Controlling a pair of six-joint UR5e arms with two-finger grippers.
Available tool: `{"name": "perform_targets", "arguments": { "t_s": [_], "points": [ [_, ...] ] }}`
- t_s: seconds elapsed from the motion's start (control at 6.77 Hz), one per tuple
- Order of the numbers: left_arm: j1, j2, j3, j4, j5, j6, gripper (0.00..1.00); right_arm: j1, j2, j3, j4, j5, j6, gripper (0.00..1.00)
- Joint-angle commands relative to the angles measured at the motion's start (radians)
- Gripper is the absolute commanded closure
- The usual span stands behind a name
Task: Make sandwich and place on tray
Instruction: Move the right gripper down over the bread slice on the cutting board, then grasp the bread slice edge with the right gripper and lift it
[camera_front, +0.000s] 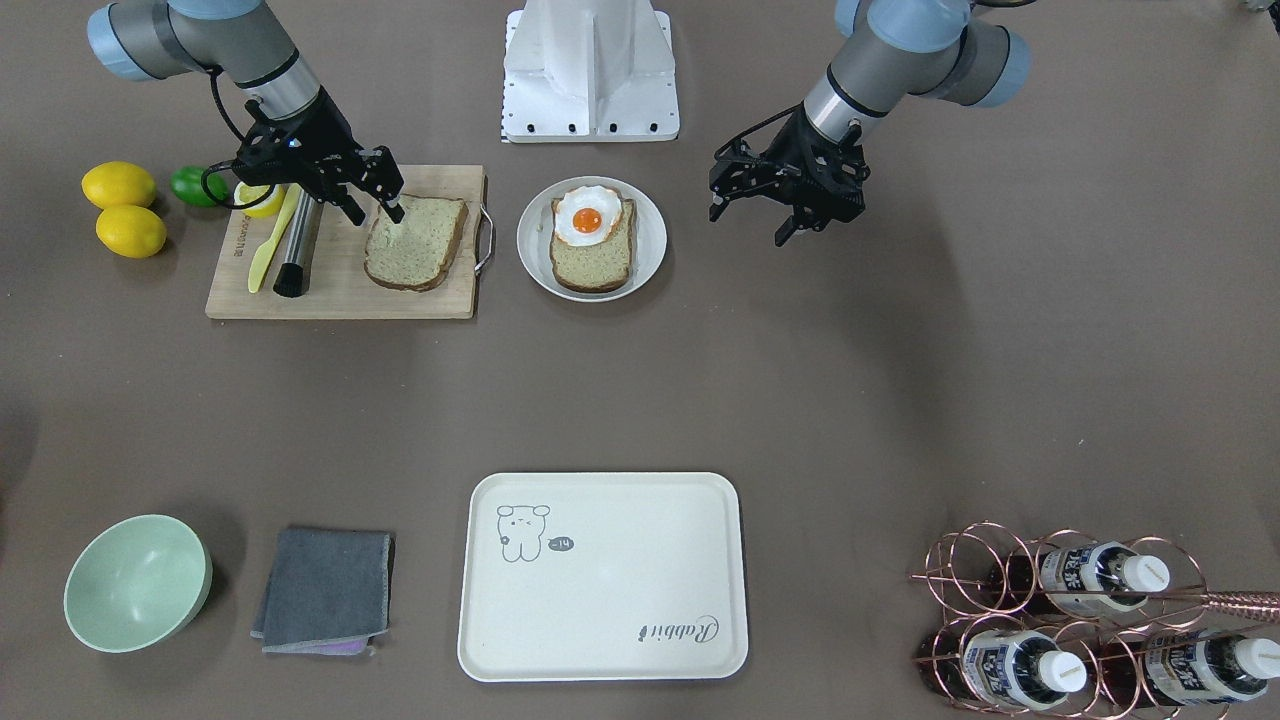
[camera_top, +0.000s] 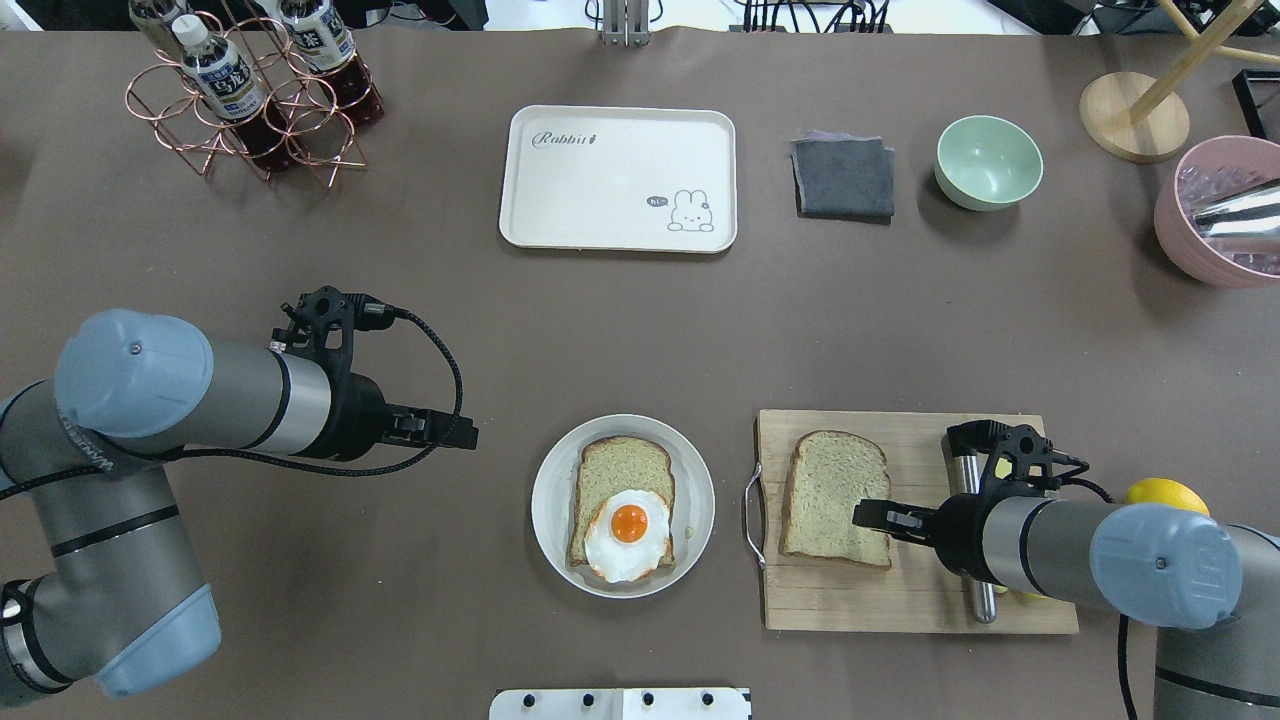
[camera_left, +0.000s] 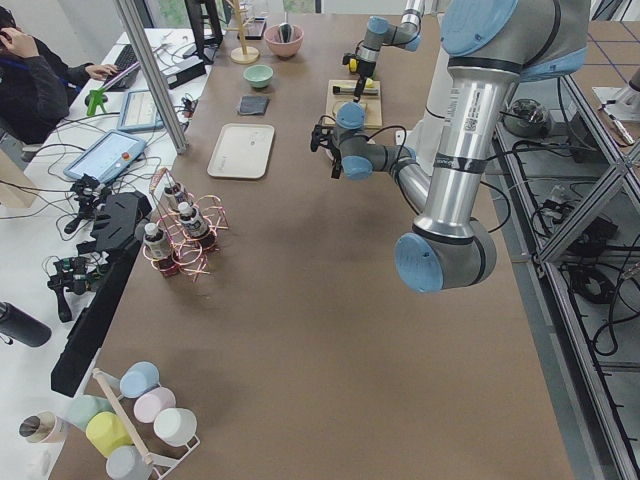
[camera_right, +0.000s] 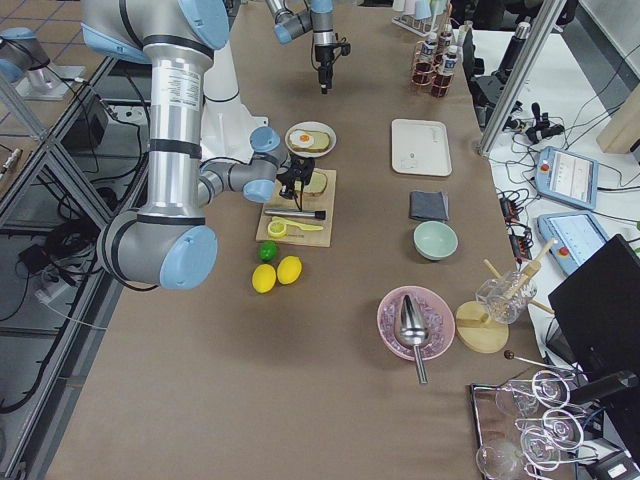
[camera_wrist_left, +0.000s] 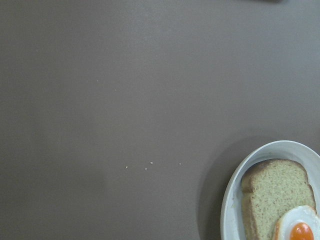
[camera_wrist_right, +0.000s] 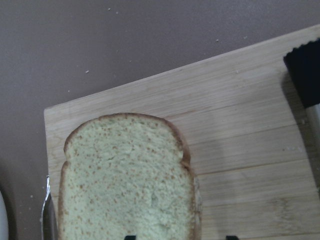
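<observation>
Fingers spread, the right gripper (camera_front: 373, 210) hangs low over the robot-side edge of a bread slice (camera_front: 415, 243) lying flat on the wooden cutting board (camera_front: 340, 290); whether it touches the bread cannot be told. Just beside the board, a second slice (camera_front: 592, 262) topped with the fried egg (camera_front: 586, 215) sits on a round white plate (camera_front: 534, 250). On the plate's other side, the left gripper (camera_front: 747, 226) hovers, spread and holding nothing. The cream tray (camera_front: 603, 590) lies at the table's far side from the robot, well apart.
</observation>
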Motion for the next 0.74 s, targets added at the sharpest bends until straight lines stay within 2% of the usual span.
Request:
{"name": "perform_targets", "arguments": {
  "t_s": [0.0,0.15,0.3,0.59],
  "points": [
    [0.0,0.001,0.0,0.0,0.001,0.001,0.02,-0.02,0.008,-0.001,-0.002,-0.019,0.003,0.43],
    [0.0,0.001,0.0,0.0,0.0,0.001,0.02,-0.029,0.008,-0.001,-0.002,-0.023,0.012,0.69],
    [0.0,0.001,0.0,0.0,0.0,0.001,0.02,-0.045,0.008,0.001,-0.004,-0.055,0.012,1.0],
    [0.0,-0.001,0.0,0.0,0.0,0.001,0.02,-0.042,0.008,0.011,-0.004,-0.054,-0.001,1.0]
  ]
}}
